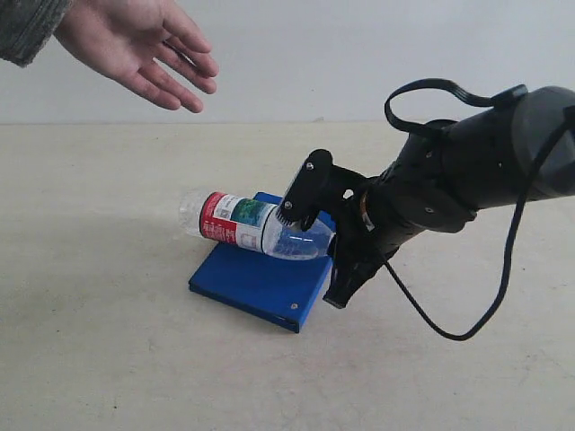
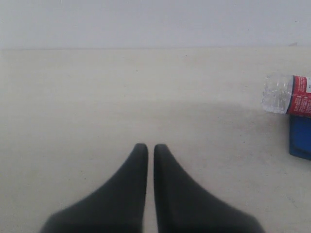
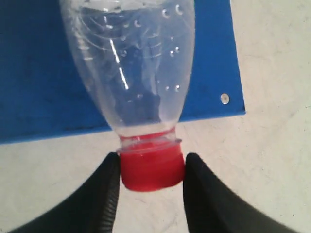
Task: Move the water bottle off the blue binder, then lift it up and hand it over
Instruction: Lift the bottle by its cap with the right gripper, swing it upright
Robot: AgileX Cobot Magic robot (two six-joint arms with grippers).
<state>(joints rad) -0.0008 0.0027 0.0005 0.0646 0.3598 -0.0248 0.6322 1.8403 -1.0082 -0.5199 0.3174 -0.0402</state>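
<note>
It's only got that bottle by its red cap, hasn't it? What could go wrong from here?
1. The right gripper pinches the water bottle only at its red cap, so the long body could sag, swing or slip out when lifted.
2. It lies on the blue binder, so dragging it off might shift the binder.
3. The person's hand waits some way off: a long carry for such a grip.

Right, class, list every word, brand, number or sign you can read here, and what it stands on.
On the water bottle, the label: printed, but too small and blurred to read.
On the blue binder: no text.
On the red cap: no text.
</note>
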